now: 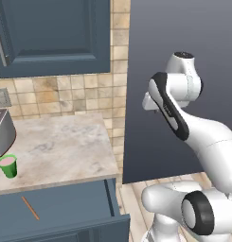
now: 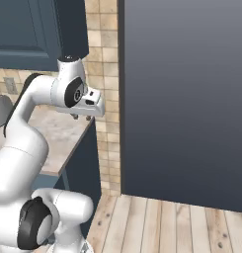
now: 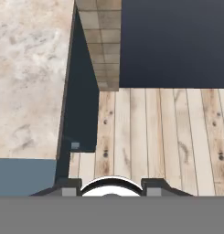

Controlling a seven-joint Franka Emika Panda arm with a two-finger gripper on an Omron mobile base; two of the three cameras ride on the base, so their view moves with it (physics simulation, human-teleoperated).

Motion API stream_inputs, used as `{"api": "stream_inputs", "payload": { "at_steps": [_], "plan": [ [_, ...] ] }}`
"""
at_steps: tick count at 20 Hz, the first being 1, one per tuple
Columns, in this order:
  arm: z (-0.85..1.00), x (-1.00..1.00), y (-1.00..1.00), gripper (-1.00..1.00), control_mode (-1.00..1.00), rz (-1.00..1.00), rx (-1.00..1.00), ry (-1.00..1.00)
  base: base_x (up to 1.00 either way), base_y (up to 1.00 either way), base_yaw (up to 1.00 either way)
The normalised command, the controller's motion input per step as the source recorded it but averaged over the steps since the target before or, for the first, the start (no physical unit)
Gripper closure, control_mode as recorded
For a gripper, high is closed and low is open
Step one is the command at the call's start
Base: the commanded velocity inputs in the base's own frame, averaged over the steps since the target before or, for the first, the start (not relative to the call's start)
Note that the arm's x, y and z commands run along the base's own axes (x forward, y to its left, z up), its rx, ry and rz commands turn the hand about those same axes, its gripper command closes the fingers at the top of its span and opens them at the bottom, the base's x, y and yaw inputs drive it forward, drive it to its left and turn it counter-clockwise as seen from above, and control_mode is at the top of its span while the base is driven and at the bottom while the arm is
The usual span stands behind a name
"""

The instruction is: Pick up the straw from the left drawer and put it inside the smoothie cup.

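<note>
Left drawer (image 1: pixel 65 208) is pulled open below the counter (image 1: pixel 60 146), plain blue inside. The straw (image 1: pixel 30 208) lies flat on the drawer floor, diagonal, toward the left part of the drawer, nothing touching it. Smoothie cup (image 1: pixel 8 166) stands upright on the counter's left front edge, green with pink contents, just beside the silver toaster (image 1: pixel 3 132), which sits behind it at the left frame border. Cup and straw are apart, with the counter lip between them. Blue upper cabinet (image 1: pixel 51 33) hangs above, tan tile backsplash (image 1: pixel 65 94) behind the counter with a wall outlet (image 1: pixel 2 98) at left. The gripper (image 2: pixel 81 117) is held high, past the counter's right end, near the tall dark panel (image 2: pixel 181 99), well apart from drawer, straw and cup. In the right base view its short fingers point down from the white hand; in the hand view the two tips sit wide apart at the bottom, so the pincer is spread and holds nothing. Hand view looks down on the wood plank floor (image 3: pixel 154 132), the counter's edge and a corner of the drawer interior.
</note>
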Motion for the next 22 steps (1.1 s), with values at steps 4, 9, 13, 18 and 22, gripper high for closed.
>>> {"api": "stream_inputs", "payload": {
  "at_steps": [4,9,13,18,22],
  "plan": [
    [0.0,-0.4,0.01,-1.0,-1.0,0.0,0.0,-0.02,0.0,0.0,0.0],
    [-0.23,-0.87,0.56,-1.0,-1.0,0.01,0.0,0.0,0.0,0.0,0.0],
    [-0.5,-0.85,1.0,-1.0,-1.0,0.0,-0.01,0.06,0.0,0.0,0.0],
    [-0.71,-0.47,1.0,-1.0,-1.0,0.0,0.0,0.22,0.0,0.0,0.0],
    [-0.76,-0.19,1.0,-1.0,-1.0,0.0,0.0,0.28,0.0,0.0,0.0]
  ]
}}
